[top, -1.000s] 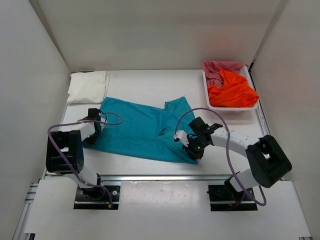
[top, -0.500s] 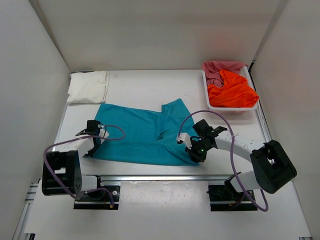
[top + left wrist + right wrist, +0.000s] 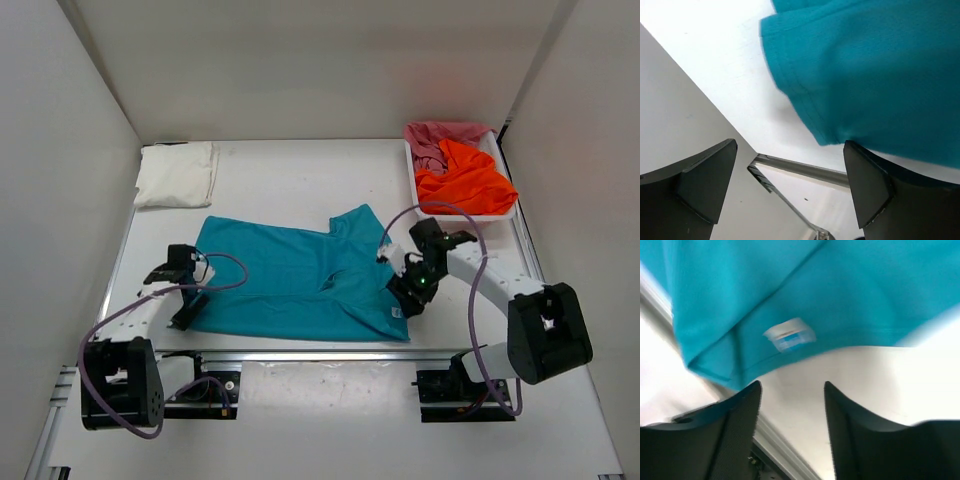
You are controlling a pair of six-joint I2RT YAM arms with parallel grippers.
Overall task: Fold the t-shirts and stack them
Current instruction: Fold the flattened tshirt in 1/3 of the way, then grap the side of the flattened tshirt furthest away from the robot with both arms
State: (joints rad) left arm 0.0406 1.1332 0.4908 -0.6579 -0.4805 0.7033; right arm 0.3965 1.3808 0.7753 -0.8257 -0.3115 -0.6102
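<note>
Overhead view of a white table (image 3: 300,180) read as a clock face, with the arm bases at 6; the teal-blue t-shirt (image 3: 290,280) lies spread across the centre, reaching toward 6, already folded in half lengthwise; one sleeve is rumpled on its 12 o'clock side. The white t-shirt (image 3: 178,173) sits folded at 10; the orange t-shirt (image 3: 465,182) and pinkish-red t-shirt (image 3: 440,135) are heaped in a basket (image 3: 412,190) at 2.

The left gripper (image 3: 180,292) is at the teal shirt's 9 o'clock edge; its wrist view shows its fingers spread wide and empty, the hem just beyond them. The right gripper (image 3: 408,292) is at the 4 o'clock corner, fingers moderately apart with nothing between them; that view is blurred.

Risk, as a judgement: that corner looks doubled over, label (image 3: 789,334) showing; pinching only one layer there could drag the cloth askew and bake the rumple into the fold.
</note>
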